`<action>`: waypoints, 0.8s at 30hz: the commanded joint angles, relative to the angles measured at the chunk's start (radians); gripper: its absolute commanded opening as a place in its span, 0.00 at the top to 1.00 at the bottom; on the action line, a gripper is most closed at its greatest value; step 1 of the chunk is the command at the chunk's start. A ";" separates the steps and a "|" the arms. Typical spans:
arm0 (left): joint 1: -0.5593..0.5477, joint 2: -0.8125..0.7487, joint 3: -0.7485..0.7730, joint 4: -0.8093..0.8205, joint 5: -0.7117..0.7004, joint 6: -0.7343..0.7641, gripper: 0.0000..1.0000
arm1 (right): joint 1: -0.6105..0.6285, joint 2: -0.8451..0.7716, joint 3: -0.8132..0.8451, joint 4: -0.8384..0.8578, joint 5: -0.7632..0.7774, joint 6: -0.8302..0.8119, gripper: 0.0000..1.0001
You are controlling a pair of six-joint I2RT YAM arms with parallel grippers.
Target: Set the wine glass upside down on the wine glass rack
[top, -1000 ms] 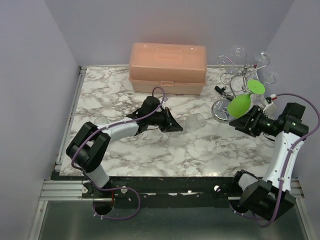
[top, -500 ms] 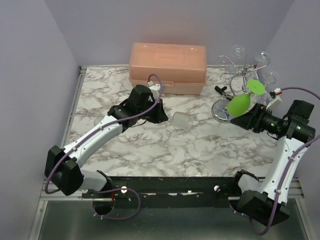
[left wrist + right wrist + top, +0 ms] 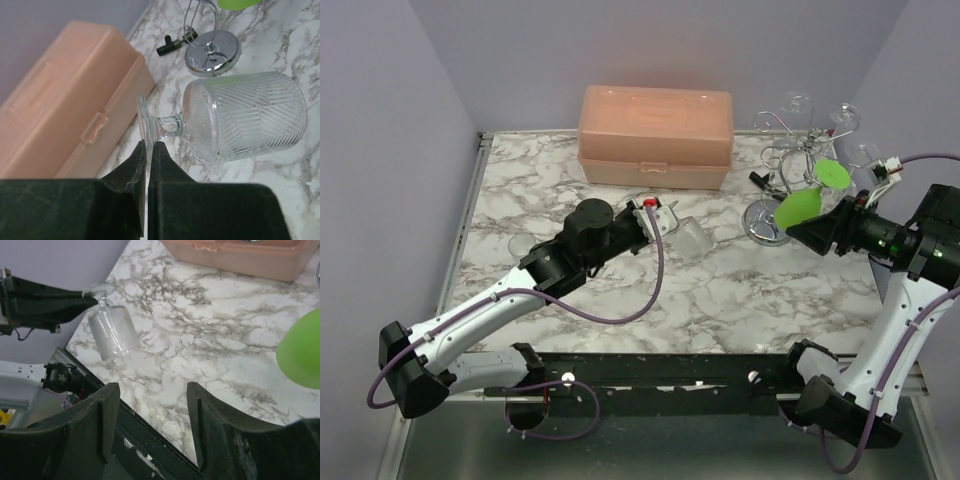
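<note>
Left gripper (image 3: 148, 148) pinches the foot of the ribbed clear wine glass (image 3: 240, 117), bowl sideways over the marble table (image 3: 720, 290), left of the wine glass rack (image 3: 761, 224); right gripper (image 3: 150, 390) spread beside 1 green glass (image 3: 800, 208).

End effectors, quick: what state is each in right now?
Left end effector: closed, pinching the foot of the clear wine glass.
Right end effector: open, holding nothing.

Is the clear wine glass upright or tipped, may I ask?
Tipped: the wine glass is held sideways, foot pinched between the left gripper's fingers.
</note>
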 commanded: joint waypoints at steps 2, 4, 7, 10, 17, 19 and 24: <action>-0.104 0.035 0.035 0.268 -0.102 0.425 1.00 | 0.003 0.089 0.137 -0.100 -0.088 -0.069 0.38; -0.134 0.056 0.046 0.294 -0.104 0.536 1.00 | 0.003 0.121 0.194 -0.095 -0.100 -0.074 0.38; -0.158 0.086 0.048 0.342 -0.083 0.672 1.00 | 0.005 0.165 0.272 -0.038 -0.107 -0.036 0.38; -0.163 0.109 0.070 0.353 -0.007 0.754 1.00 | 0.005 0.195 0.318 0.073 -0.110 0.052 0.37; -0.163 0.205 0.246 0.233 0.161 0.834 1.00 | 0.004 0.220 0.290 0.603 -0.112 0.577 0.37; -0.163 0.241 0.303 0.183 0.198 0.864 1.00 | 0.005 0.228 0.260 0.781 -0.110 0.750 0.37; -0.163 0.359 0.523 -0.082 0.283 0.944 1.00 | 0.004 0.274 0.261 0.922 -0.099 0.927 0.37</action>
